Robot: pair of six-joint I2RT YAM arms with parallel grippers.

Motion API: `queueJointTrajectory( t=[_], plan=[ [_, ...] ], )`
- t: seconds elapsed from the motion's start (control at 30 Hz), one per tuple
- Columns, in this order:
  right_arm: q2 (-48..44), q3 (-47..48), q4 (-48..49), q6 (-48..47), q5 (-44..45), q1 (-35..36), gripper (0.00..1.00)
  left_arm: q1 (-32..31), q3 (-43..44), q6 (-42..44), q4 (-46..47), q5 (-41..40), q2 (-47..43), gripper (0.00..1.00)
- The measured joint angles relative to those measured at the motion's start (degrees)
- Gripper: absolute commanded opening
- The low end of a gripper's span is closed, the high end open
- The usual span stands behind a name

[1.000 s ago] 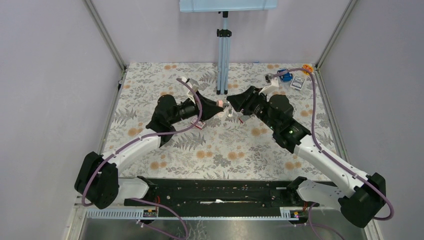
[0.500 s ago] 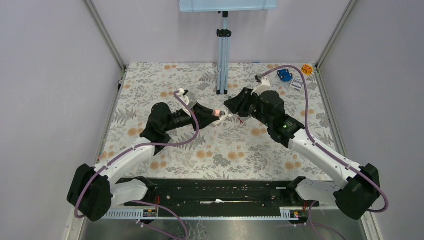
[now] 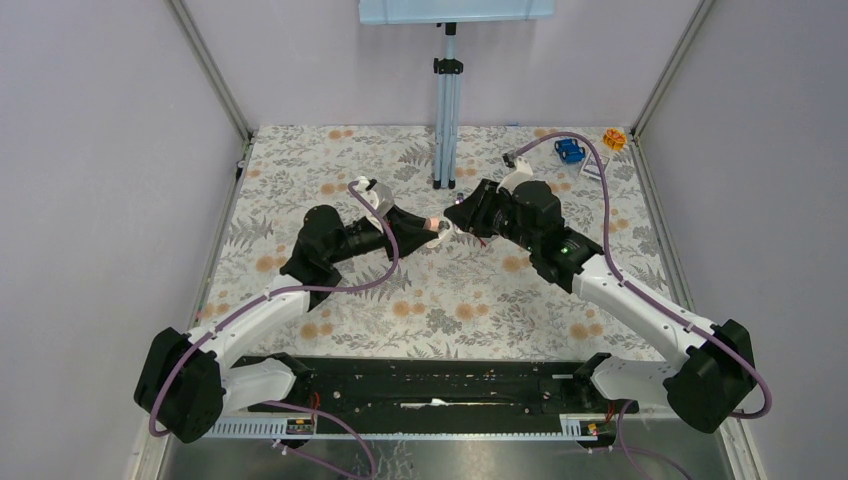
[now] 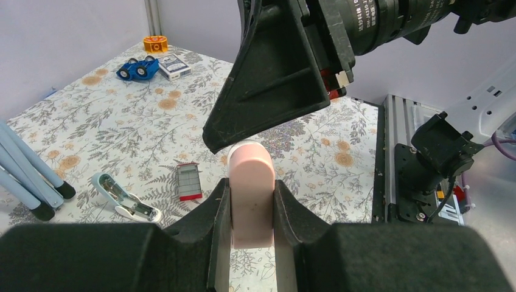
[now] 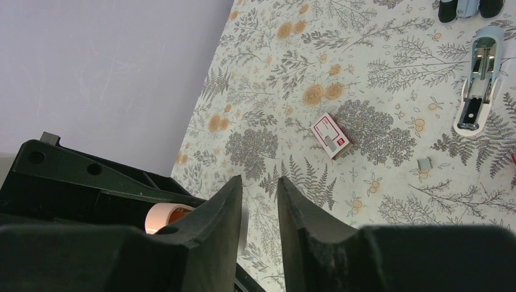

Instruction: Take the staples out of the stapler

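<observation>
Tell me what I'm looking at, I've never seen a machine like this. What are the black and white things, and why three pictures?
Those are two robot arms, the left arm and the right arm, bolted at the near edge of a table with a flowered cover. The overhead picture comes from a fixed camera above and behind them. The other two come from a small camera on each wrist, so each shows its own black fingers. The left gripper is clamped on a pink item, apparently a stapler, held above the table. The right gripper is close beside it, fingers slightly apart with nothing between them. On the table lie a pale blue stapler, opened up, and a small red and white box.
</observation>
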Motion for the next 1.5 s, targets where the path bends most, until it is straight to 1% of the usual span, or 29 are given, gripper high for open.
queueJointTrajectory(
  t=[0.1,0.23,0.5,0.9,1.5],
  plan=[
    [0.0,0.0,0.0,0.0,0.2,0.0,0.44,0.0,0.0,0.0,-0.3,-0.4,0.0,0.0],
    [-0.5,0.0,0.0,-0.1,0.3,0.0,0.46,0.0,0.0,0.0,-0.7,-0.8,0.0,0.0],
    [-2.9,0.0,0.0,-0.8,0.2,0.0,0.39,0.0,0.0,0.0,-1.3,-1.4,0.0,0.0],
    [-1.7,-1.3,-0.1,-0.6,-1.4,0.1,0.39,0.0,0.0,0.0,-1.3,-2.7,0.0,0.0],
    [1.6,-2.5,-1.8,-0.6,-0.7,0.1,0.36,0.1,-0.8,-0.3,-1.8,-3.7,0.0,0.0]
  ],
)
